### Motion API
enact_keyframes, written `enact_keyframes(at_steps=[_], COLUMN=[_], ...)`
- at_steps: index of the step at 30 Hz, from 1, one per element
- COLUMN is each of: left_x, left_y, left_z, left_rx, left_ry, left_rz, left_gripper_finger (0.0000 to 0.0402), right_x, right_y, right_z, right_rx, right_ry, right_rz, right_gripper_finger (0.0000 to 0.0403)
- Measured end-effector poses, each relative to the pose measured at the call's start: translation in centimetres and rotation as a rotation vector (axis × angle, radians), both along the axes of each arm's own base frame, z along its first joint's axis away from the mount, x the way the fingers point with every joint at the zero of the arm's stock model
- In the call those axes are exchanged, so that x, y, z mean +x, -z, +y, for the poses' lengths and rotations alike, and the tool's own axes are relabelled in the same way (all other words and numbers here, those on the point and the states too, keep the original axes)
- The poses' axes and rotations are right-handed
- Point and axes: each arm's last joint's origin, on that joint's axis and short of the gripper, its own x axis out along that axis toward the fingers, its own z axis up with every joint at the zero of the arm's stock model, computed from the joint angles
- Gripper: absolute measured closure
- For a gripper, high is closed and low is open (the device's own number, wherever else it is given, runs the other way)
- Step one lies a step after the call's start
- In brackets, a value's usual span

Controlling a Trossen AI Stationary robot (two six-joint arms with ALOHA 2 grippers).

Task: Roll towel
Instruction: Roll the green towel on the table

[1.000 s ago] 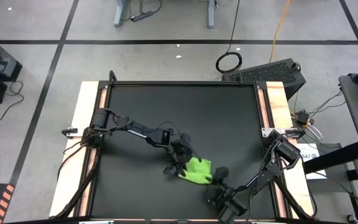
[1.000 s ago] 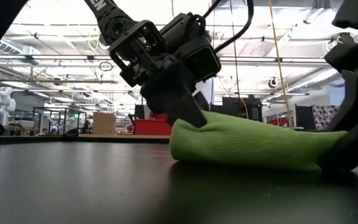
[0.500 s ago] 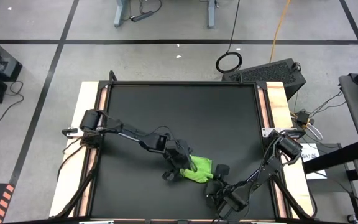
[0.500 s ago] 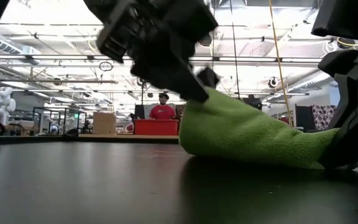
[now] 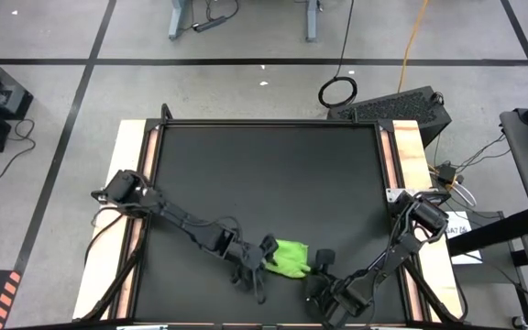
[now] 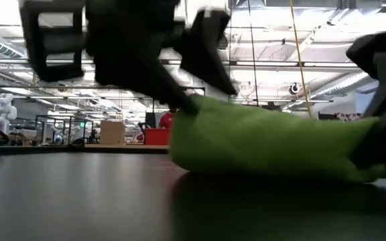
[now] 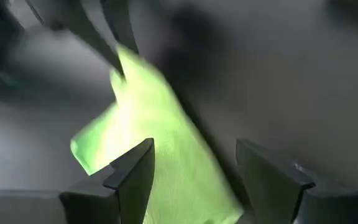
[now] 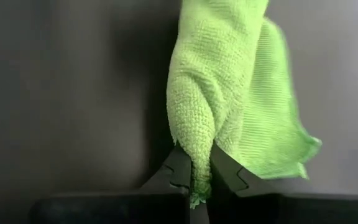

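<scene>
Nubby knit cloth towel (image 8: 222,81); matt table (image 5: 264,174)

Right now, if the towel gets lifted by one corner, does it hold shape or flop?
Likely flops: the towel drapes in soft folds where the right end effector pinches its corner. Probably light: it lies bunched and low on the table. The looped weave looks grippy, not slippery. The left end effector straddles it, open.

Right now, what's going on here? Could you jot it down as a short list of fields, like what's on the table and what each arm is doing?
surface: black table
object: lime-green towel, bunched near the table's front edge
right gripper: shut on a corner of the towel
left gripper: open, fingers either side of the towel's other end
towel state: folded and bunched, not a neat roll
</scene>
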Motion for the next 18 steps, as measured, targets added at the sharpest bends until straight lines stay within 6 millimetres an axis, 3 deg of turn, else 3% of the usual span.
enact_keyframes(at_steps=[9, 15, 18], left_x=[0.9, 0.8, 0.7], left_y=[4.2, 4.6, 4.7], left_z=[2.2, 2.3, 2.3], left_rx=[-0.021, -0.113, -0.142], left_ry=[-0.122, -0.159, -0.197], left_rz=[0.185, 0.261, 0.29], left_gripper_finger=[0.0171, 0.0173, 0.0195], right_x=[1.3, 2.5, 2.5], right_y=[-0.5, 0.1, 0.3], right_z=[0.1, -1.0, -1.6], right_rx=[-0.055, 0.175, 0.257], right_ry=[-0.063, 0.008, 0.067], right_rz=[-0.084, -0.015, 0.003], right_gripper_finger=[0.0393, 0.0393, 0.0393])
